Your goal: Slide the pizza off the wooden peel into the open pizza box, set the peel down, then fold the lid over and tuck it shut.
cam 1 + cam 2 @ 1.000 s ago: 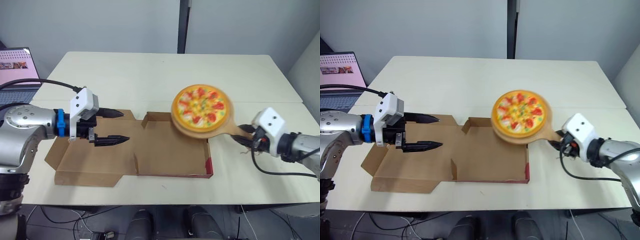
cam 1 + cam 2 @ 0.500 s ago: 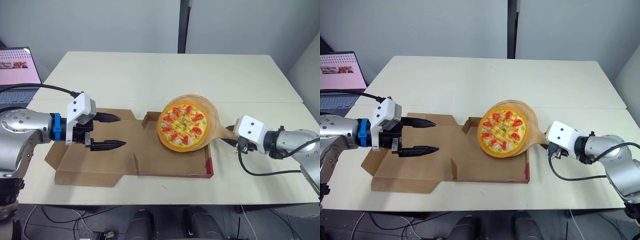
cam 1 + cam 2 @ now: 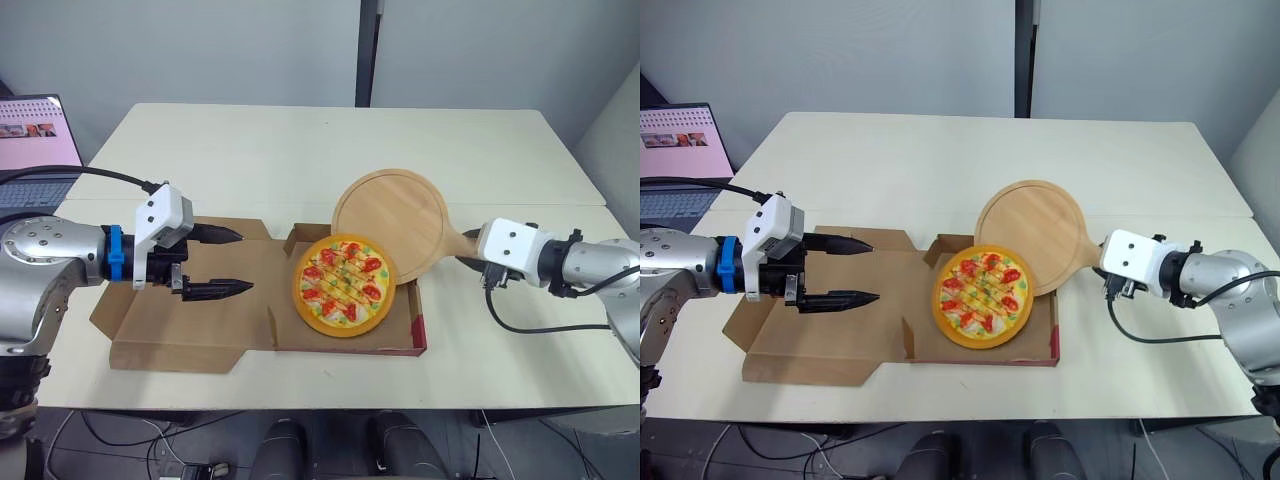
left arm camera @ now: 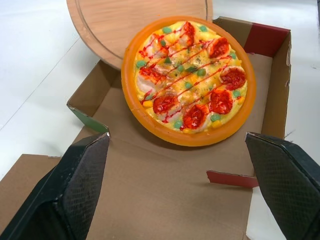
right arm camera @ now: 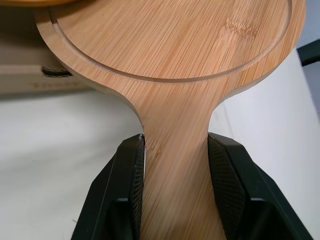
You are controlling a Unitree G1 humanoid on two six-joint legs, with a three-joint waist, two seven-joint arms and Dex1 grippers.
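The pizza with red and green toppings lies inside the open cardboard pizza box, at the box's right half. The round wooden peel stands tilted above the box's far right corner, the pizza's edge still resting on it. My right gripper is shut on the peel's handle. My left gripper hovers open over the box's flat lid on the left, fingers pointing at the pizza.
An open laptop sits at the table's far left edge. The pale table stretches behind the box. A cable trails from my right wrist.
The pizza slid mostly off the peel down into the box. The peel tipped up and drew back right, its face now mostly bare. My left gripper barely moved.
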